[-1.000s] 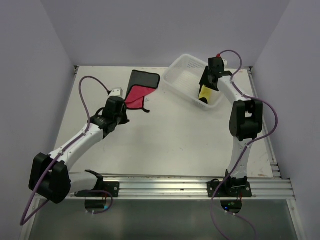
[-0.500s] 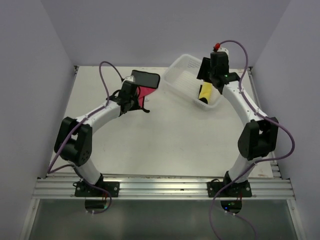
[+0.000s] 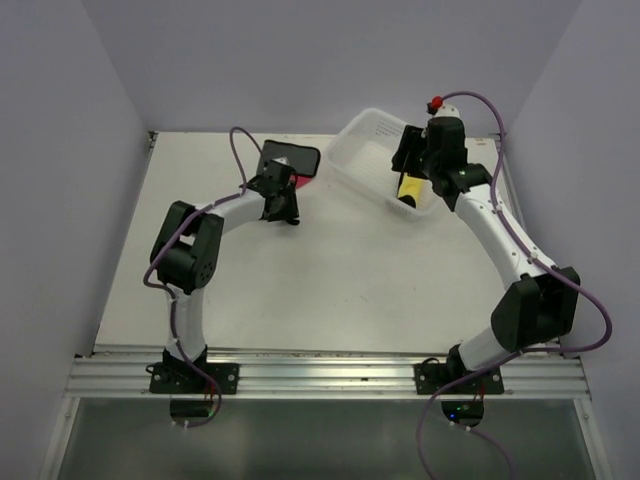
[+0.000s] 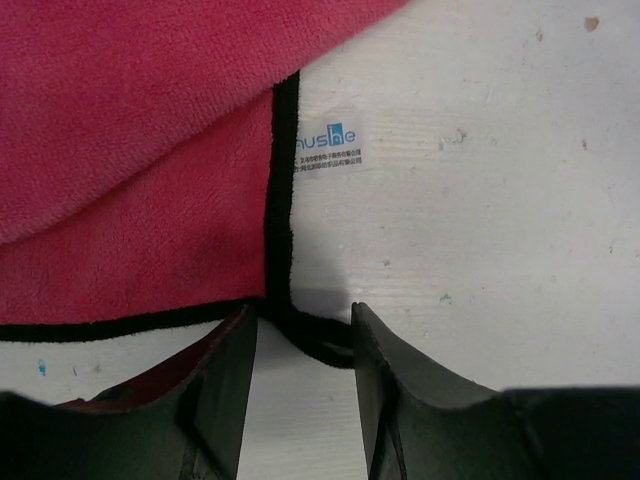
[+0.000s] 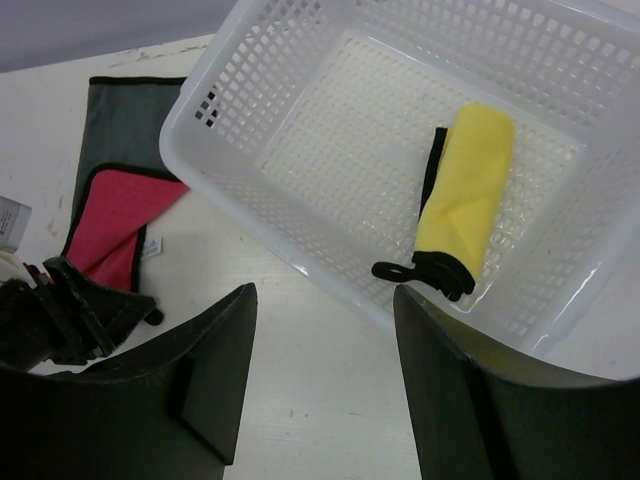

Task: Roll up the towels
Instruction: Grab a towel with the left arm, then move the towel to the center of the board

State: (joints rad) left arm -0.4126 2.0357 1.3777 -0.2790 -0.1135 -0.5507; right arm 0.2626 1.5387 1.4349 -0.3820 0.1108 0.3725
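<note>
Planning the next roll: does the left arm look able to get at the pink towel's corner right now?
Probably yes. The left end effector sits open right at the black-trimmed corner of the pink towel, with only bare table around it.

Bare table lies open at centre; basket blocks far right.

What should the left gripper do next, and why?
Probably close the left gripper on the corner of the pink towel. Its open fingers straddle that black-hemmed corner, and the towel lies unrolled; the yellow towel already sits rolled in the basket.
</note>
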